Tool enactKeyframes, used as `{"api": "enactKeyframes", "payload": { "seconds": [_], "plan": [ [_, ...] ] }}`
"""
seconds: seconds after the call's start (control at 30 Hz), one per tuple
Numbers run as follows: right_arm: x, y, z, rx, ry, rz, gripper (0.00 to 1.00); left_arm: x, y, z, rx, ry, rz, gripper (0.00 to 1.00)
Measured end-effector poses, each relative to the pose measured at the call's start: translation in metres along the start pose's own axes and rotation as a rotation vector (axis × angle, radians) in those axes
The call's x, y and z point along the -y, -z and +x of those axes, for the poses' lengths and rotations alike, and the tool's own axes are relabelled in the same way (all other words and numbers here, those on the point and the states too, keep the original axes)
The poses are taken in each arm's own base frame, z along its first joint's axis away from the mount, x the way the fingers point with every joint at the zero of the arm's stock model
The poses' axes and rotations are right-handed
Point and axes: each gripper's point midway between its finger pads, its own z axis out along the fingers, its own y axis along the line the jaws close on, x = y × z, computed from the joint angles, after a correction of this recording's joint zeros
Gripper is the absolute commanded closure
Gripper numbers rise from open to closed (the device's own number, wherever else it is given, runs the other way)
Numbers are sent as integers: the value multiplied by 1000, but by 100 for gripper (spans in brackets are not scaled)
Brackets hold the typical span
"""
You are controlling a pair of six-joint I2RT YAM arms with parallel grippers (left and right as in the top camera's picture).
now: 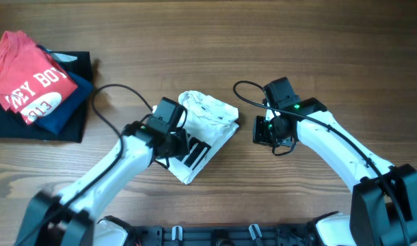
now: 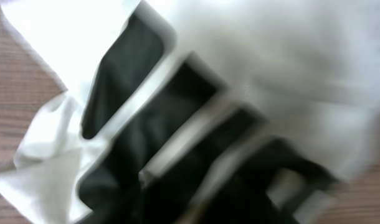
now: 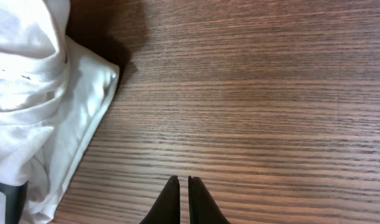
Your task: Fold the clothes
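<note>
The clothes, a white T-shirt [image 1: 212, 109] with black stripes [image 1: 197, 154], lie in a crumpled, partly folded bundle at the table's middle. My left gripper [image 1: 178, 145] sits low on the bundle's left side, over the striped part. Its wrist view is blurred and filled by white cloth [image 2: 271, 56] and black stripes [image 2: 146, 124], and its fingers cannot be made out there. My right gripper [image 1: 263, 130] is just to the right of the shirt. Its fingers [image 3: 171, 199] are pressed together above bare wood [image 3: 252, 93], apart from the shirt's edge [image 3: 84, 106].
A stack of other garments lies at the far left: a red shirt with white lettering [image 1: 31, 78] on top of folded navy and black pieces [image 1: 65, 116]. Black cables loop from both wrists. The table's front edge carries the arm bases.
</note>
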Motion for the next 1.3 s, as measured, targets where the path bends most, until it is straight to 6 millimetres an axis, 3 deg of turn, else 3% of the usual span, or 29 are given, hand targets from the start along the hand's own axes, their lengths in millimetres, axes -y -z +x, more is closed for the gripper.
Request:
{"api": "enactKeyframes", "payload": {
  "seconds": [0.13,0.2,0.27,0.43,0.57,0.73,0.9,1.03,1.17,1.3],
  "plan": [
    [0,0,0,1,0,1,93,29,45,-42,194,-113,127,18],
    [0,0,0,0,0,1,93,32,62,-65,269,-147,162,18],
    [0,0,0,-1,-1,1,93,26,65,-80,295,-167,180,17],
    [1,0,2,-6,-2,4,93,4,36,-107,260,-180,273,16],
    [2,0,3,-10,-2,7,93,-6,-2,-101,138,-217,365,14],
    [3,0,4,-14,-4,12,93,4,-35,-95,38,-303,468,14],
    [3,0,4,-17,-5,14,93,20,-47,-91,6,-374,553,16],
    [3,0,4,-17,-5,14,93,40,-52,-83,-17,-429,612,30],
    [3,0,5,-18,-5,15,95,51,-59,-75,-35,-473,623,67],
    [4,0,6,-24,-3,18,95,52,-67,-68,-60,-481,595,84]
  ]
}}
